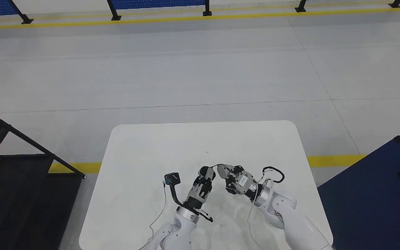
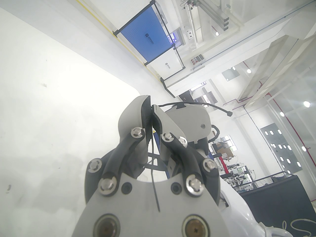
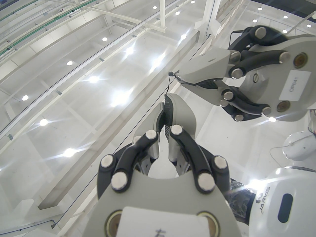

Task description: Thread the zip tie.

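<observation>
The black zip tie point(image 1: 219, 166) hangs as a thin arc above the white table point(image 1: 156, 150), between the two grippers near the table's middle. My left gripper point(image 2: 151, 108) is shut on the strap, whose tail point(image 2: 153, 173) runs back between the fingers. My right gripper point(image 3: 165, 99) is shut on the strap too, and a short length rises from its tips to the small head point(image 3: 170, 74). Both grippers stand tip to tip, the left gripper point(image 1: 208, 173) beside the right gripper point(image 1: 230, 175). In the left wrist view the zip tie's head point(image 2: 229, 113) sticks out past the right gripper point(image 2: 187, 119).
The tabletop point(image 2: 49, 99) around the arms is bare apart from small marks. A black stand point(image 1: 25, 187) is off the table's left side and a dark blue panel point(image 1: 375, 194) off its right. Yellow floor lines point(image 1: 337, 160) run behind.
</observation>
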`<state>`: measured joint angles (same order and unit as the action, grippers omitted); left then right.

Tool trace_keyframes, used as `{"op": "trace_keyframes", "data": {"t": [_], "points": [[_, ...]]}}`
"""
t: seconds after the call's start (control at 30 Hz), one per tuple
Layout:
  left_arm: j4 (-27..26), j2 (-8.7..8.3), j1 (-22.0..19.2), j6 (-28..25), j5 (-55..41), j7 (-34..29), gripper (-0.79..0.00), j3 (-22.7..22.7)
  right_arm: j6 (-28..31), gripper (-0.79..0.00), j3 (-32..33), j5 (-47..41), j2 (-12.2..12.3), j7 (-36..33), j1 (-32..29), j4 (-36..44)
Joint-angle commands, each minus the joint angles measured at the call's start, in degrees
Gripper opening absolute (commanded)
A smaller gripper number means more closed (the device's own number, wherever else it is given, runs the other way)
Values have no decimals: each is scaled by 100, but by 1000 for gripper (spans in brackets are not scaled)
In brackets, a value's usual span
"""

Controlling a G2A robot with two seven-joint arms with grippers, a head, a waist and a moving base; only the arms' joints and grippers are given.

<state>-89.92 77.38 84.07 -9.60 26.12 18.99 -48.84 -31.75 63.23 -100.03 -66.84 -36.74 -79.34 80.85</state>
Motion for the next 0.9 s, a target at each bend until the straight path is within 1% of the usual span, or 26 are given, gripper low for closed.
{"op": "trace_keyframes", "data": {"t": [0.0, 0.87], "points": [[0, 0, 0, 0, 0, 0, -785, 0, -17, -785, 16, 18, -2, 8, -7, 2], [0, 0, 0, 0, 0, 0, -785, 0, -111, -785, 197, 186, -61, 53, -70, 37]]}}
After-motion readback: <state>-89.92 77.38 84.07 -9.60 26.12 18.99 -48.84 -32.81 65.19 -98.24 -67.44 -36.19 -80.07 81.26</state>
